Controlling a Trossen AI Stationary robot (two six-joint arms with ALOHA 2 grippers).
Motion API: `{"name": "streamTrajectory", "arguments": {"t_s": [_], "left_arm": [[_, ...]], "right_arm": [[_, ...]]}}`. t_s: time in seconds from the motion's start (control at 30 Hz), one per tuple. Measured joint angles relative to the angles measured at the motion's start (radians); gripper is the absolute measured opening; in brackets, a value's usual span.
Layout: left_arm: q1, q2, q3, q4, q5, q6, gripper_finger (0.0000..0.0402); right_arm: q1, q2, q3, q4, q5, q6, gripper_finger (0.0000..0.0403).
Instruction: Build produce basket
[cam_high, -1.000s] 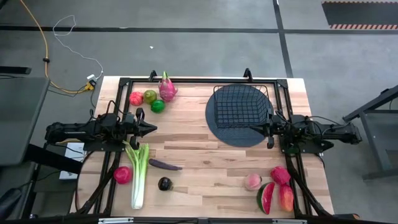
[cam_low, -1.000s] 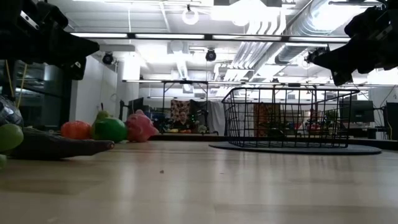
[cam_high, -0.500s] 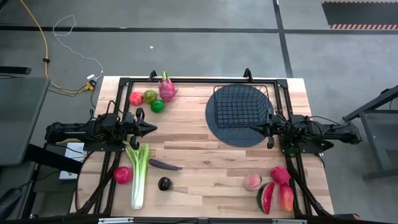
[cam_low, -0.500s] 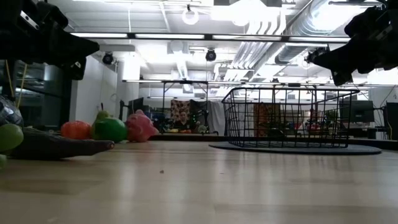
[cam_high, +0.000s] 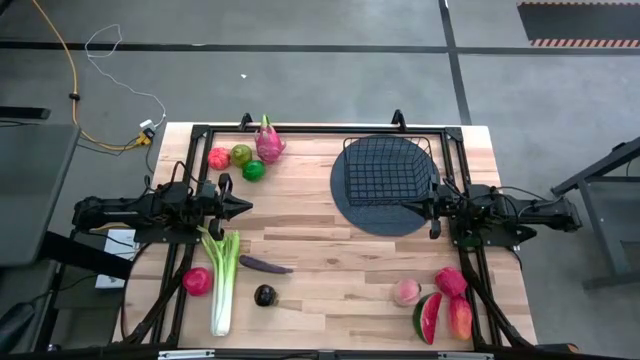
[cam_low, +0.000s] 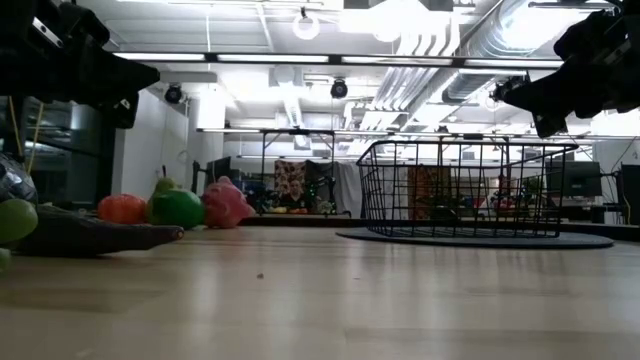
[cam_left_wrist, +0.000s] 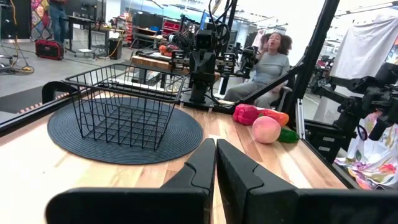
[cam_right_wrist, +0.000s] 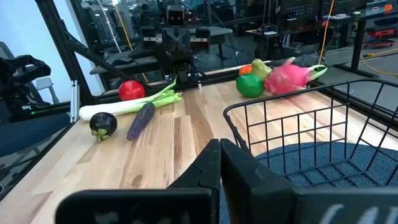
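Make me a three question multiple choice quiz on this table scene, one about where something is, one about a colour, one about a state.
1. The black wire-mesh basket sits on:
A. the dark round flat mat
B. bare wood
C. the green celery stalk

2. The long vegetable beside the celery stalk is:
A. orange
B. purple
C. white

3. The basket is:
A. full
B. tipped over
C. empty

Answers:
1 A, the mat rings the basket in the high view.
2 B, the purple eggplant lies by the celery.
3 C, only its grid bottom shows through, upright.
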Motion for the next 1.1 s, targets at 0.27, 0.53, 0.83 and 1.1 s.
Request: {"name": "streamTrajectory", "arguments": {"t_s": [0.27, 0.53, 0.83, 1.1], "left_arm": [[0.000, 0.000, 0.000, 0.000, 0.000, 0.000, 0.0005], [0.000, 0.000, 0.000, 0.000, 0.000, 0.000, 0.0005], [0.000, 0.000, 0.000, 0.000, 0.000, 0.000, 0.0005], [0.000, 0.000, 0.000, 0.000, 0.000, 0.000, 0.0005]], "right_arm": [[-0.009, 0.000, 0.000, 0.000, 0.000, 0.000, 0.0000], [-0.009, 0.000, 0.000, 0.000, 0.000, 0.000, 0.0000], [-0.009, 0.001, -0.001, 0.295, -0.004, 0.268, 0.0000], [0.010, 0.123, 0.109, 0.573, 0.008, 0.462, 0.0013]]}}
